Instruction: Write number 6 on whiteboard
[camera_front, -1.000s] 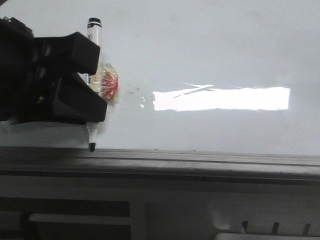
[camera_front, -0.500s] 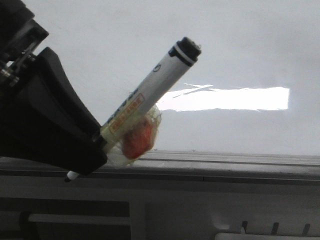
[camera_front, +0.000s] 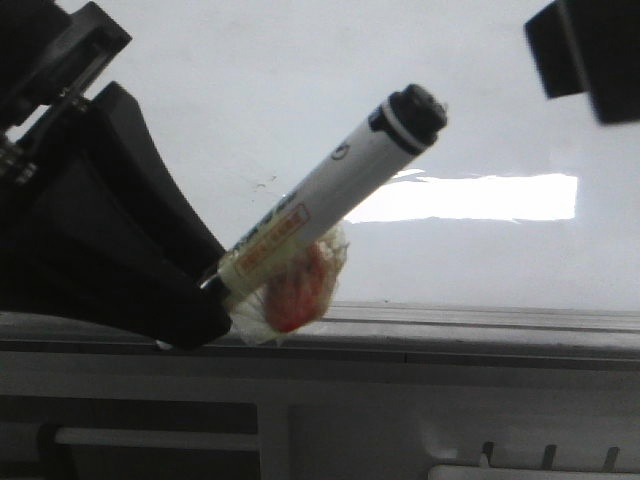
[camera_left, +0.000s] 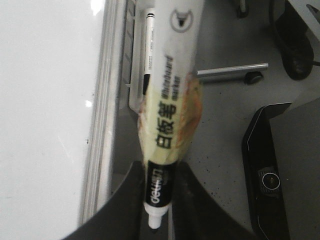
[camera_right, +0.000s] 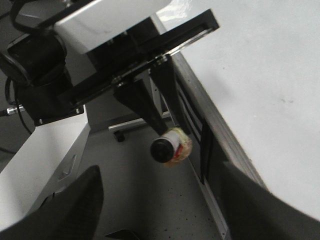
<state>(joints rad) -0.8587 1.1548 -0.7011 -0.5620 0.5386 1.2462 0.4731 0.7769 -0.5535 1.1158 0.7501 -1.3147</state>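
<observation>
My left gripper (camera_front: 195, 305) is shut on a white marker (camera_front: 330, 195) near its tip, and the barrel leans up to the right over the near rim of the whiteboard (camera_front: 300, 80). A wad of tape with red in it (camera_front: 295, 285) clings to the barrel. In the left wrist view the black fingers (camera_left: 132, 187) clamp the marker (camera_left: 167, 100), its bare nib (camera_left: 155, 225) off the whiteboard (camera_left: 45, 100). My right gripper (camera_right: 160, 210) is open, with the marker's black end (camera_right: 162, 149) ahead of it. It also shows as a dark block (camera_front: 590, 50) at the top right. No number 6 shows on the board.
A bright glare bar (camera_front: 470, 197) lies across the board. The grey metal rim (camera_front: 450, 325) runs along the near edge. A second marker (camera_left: 148, 45) lies in a tray beside the rim. Below are grey floor and a black stand (camera_left: 265, 170).
The marker went from upright against the board to leaning right, and it has tilted slightly further since. My right gripper has come into the top right of the front view.
</observation>
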